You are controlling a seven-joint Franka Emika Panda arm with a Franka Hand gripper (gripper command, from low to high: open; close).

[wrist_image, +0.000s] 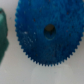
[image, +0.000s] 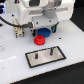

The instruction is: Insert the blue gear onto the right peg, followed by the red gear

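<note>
The chief risk from here is a bad grasp on the blue gear [wrist_image: 47,31]. The wrist view is filled almost edge to edge by its toothed disc, centre hole near the middle, so the camera sits low and close over it; if the fingers come down on the flat face instead of straddling the rim, they could press it into the white table [image: 12,60] or skid it aside. The red gear [image: 39,41] lies touching or just beside the blue gear [image: 44,34], at about its 7 o'clock in the exterior view (the two may even overlap; too blurred to say). A finger descending on that side could knock the red one away or pinch both together. A dark green shape [wrist_image: 2,35] at 9 o'clock in the wrist view is one of the gripper's own fingers.

Later, a tilted grip would make the hole miss the thin right peg [image: 51,50] on the black plate [image: 35,60], which lies near, at about 5 o'clock of the gears in the exterior view.

The gripper [image: 45,27] hangs directly above the blue gear. Only one of its fingers appears in the wrist view and they are a blur in the exterior one, so I cannot tell how wide it stands, nor whether it touches the gear. Nothing appears lifted; both gears look to be on the table.
</note>
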